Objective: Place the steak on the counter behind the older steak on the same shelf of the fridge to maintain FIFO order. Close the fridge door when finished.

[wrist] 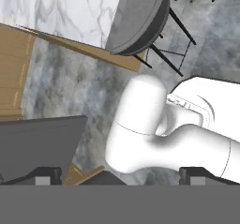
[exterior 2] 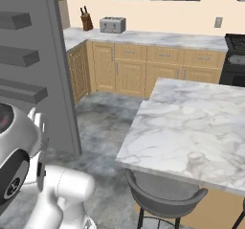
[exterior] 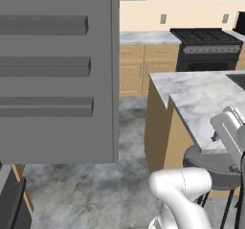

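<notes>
The gripper (wrist: 120,175) has its two dark fingertips (wrist: 44,175) standing wide apart at the bottom of the hand view, with nothing between them. It looks down on the grey marbled floor (wrist: 61,85), a dark grey stool (wrist: 138,17) with thin black legs, and a corner of the counter (wrist: 70,7).

The fridge door (exterior: 57,74) stands swung open, a broad grey panel with three flat door shelves (exterior: 45,65) on its inner face (the same panel runs along the left edge of the right base view). Beside it the counter's white-and-grey marbled island top rests on light wooden sides, with the stool tucked at its near edge. Along the beige back wall runs a second marbled worktop (exterior 2: 143,39) over wooden cabinets, carrying a toaster (exterior 2: 112,25) and a knife block (exterior 2: 86,19); a black stove (exterior: 208,51) stands at its end.

The steak cannot be made out on any stretch of marble in view, and the far end of the island is cut off by the frame. The fridge interior is out of frame, so its shelves cannot be seen.
</notes>
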Robot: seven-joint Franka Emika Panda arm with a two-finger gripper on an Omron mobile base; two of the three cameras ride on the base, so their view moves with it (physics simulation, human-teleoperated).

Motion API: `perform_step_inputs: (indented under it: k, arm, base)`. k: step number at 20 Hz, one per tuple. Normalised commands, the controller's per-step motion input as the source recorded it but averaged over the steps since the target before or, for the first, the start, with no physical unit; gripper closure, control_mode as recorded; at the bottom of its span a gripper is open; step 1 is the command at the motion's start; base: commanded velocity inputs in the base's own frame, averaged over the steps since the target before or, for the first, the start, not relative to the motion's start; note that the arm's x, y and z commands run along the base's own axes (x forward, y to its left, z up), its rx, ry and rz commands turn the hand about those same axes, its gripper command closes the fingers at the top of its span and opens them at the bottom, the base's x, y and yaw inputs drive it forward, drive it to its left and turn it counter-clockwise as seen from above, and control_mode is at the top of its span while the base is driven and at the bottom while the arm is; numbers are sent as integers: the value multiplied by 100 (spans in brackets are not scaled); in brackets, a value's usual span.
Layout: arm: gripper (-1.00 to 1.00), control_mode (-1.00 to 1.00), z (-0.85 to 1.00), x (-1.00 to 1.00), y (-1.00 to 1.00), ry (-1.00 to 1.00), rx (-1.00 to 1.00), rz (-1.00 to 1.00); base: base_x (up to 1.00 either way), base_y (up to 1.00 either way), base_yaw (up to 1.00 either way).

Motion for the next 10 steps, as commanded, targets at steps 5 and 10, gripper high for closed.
perform_step_inputs:
  k: [5,10]
  arm:
    - [-100,-100,-39,1,16,-1,0,-7]
    - [-100,100,-2,3,0,0,1,-2]
  base:
    - [0,0,0]
    - [29,-2,-9]
